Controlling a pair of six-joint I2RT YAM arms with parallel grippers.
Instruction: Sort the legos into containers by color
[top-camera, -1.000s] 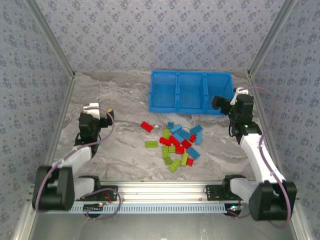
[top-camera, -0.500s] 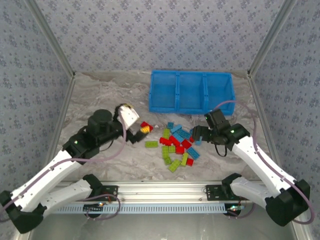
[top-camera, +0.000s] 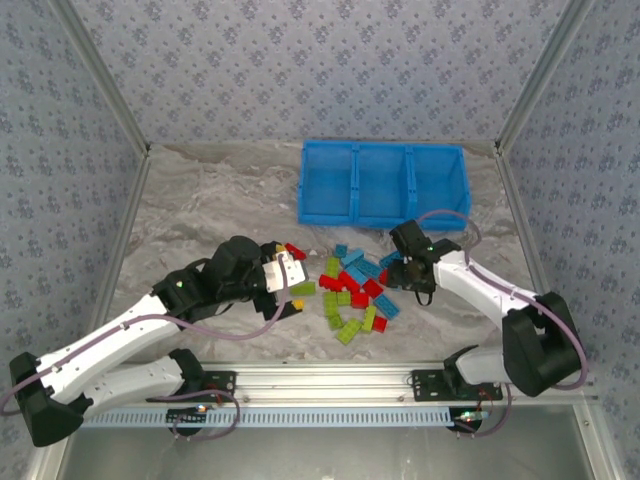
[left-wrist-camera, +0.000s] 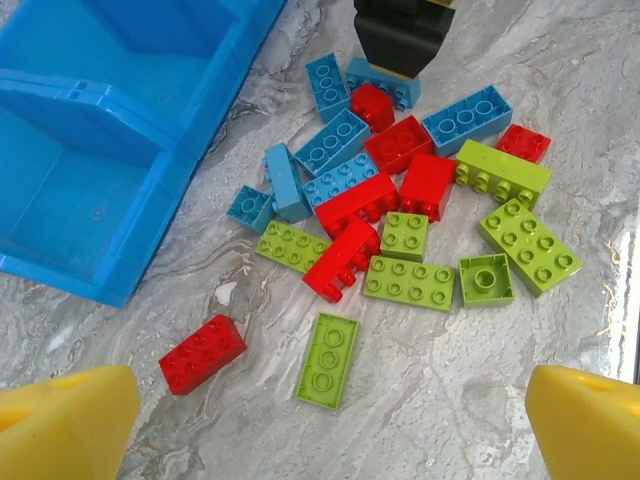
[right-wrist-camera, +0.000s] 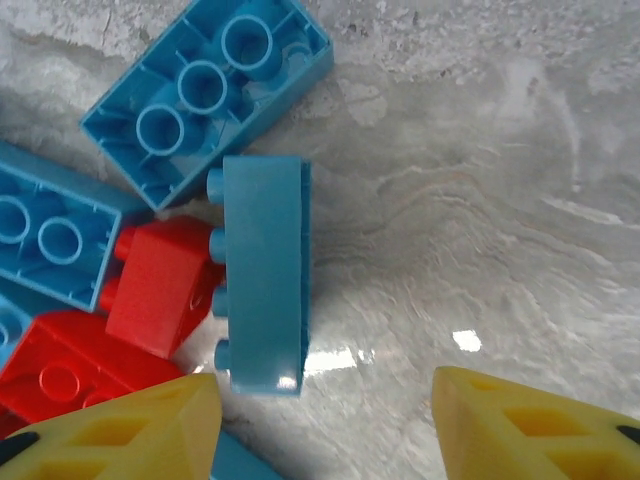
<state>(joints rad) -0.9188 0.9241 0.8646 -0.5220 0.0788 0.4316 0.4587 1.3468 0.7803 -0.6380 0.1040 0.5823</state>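
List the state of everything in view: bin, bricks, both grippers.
Bin: upright, all three compartments empty.
Bricks: loose pile on the table, none sorted.
Lone red brick: studs up, apart from the pile.
Light blue brick: tipped on its side.
Another light blue brick: upside down, hollow side up.
Left gripper: open, empty.
Right gripper: open, empty, close over the tipped brick.
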